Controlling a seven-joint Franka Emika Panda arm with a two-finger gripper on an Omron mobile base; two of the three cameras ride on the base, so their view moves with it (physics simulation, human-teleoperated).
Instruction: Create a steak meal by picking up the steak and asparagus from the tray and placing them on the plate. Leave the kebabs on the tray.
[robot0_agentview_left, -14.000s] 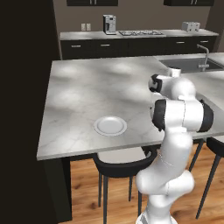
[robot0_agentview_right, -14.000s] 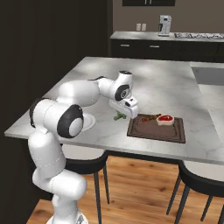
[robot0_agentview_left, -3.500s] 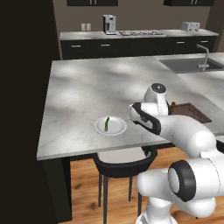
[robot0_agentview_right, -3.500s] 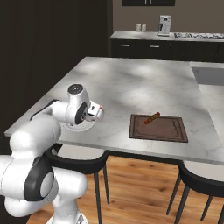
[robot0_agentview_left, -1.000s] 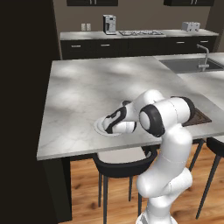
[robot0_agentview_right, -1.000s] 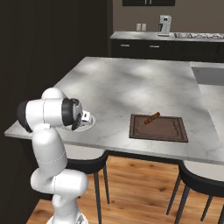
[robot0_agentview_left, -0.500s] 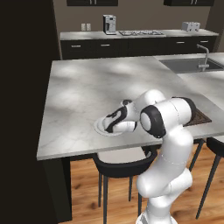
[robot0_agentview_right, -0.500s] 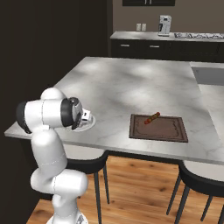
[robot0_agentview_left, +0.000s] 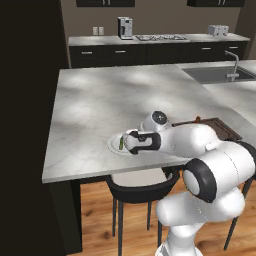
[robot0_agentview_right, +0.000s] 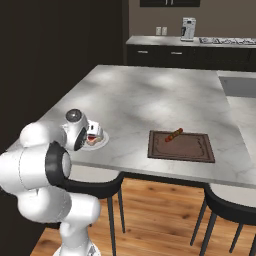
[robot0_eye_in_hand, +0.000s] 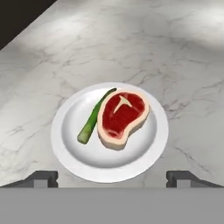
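Hand view: the steak, a chunky red cut with a pale fat rim, is seen lying on the round, glossy white plate, touching the thin green asparagus beside it. The gripper is held spread wide above the plate, nothing between its tips. The plate is set near the marbled grey counter's front edge; the dark rectangular tray carries a kebab near its far rim.

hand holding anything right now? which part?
Nothing held. The hand is open above the plate; the steak and asparagus lie on it, clear of both fingers.
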